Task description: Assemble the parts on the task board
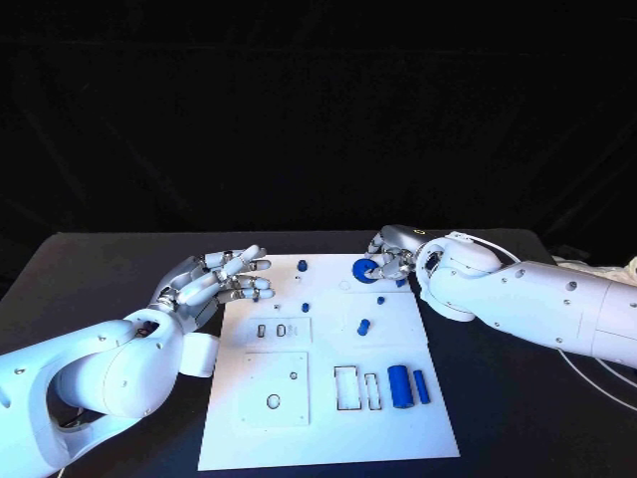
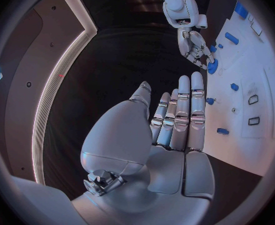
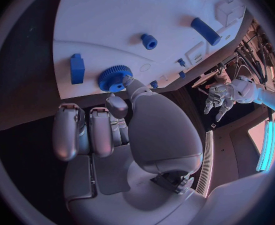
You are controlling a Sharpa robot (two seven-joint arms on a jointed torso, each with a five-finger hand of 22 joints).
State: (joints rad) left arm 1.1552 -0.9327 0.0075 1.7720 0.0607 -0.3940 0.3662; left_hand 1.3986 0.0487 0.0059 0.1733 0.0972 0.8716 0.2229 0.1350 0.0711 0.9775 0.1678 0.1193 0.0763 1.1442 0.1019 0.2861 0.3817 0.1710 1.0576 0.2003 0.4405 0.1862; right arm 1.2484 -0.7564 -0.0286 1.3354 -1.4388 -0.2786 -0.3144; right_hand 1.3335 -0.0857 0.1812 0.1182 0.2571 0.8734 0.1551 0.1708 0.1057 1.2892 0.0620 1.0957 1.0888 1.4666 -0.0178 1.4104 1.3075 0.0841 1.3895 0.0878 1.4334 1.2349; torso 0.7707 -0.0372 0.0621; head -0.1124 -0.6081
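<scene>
Head view: your white board (image 1: pixel 333 398) sat mid-table on the black table (image 1: pixel 104 269). The right hand (image 1: pixel 390 257) was at the board's far right corner, fingertips on the blue gear (image 1: pixel 363 268). From here you couldn't tell whether it was pinched or just touched. The left hand (image 1: pixel 211 282) hung over the board's far left edge, fingers together, holding nothing. Two blue cylinders (image 1: pixel 408 384) lay side by side near the board's right edge, and a small blue peg (image 1: pixel 363 325) lay mid-board.

Left wrist view: the left hand (image 2: pixel 175 120) had its fingers straight and together, nothing in the palm. The right hand (image 2: pixel 197 50) was at the gear (image 2: pixel 211 65).

Right wrist view: the right hand (image 3: pixel 112 130) had a fingertip against the gear (image 3: pixel 114 77), which lay flat on the board (image 3: pixel 125 20), and the other fingers were curled back. A blue block (image 3: pixel 77 68) lay just beside the gear.
</scene>
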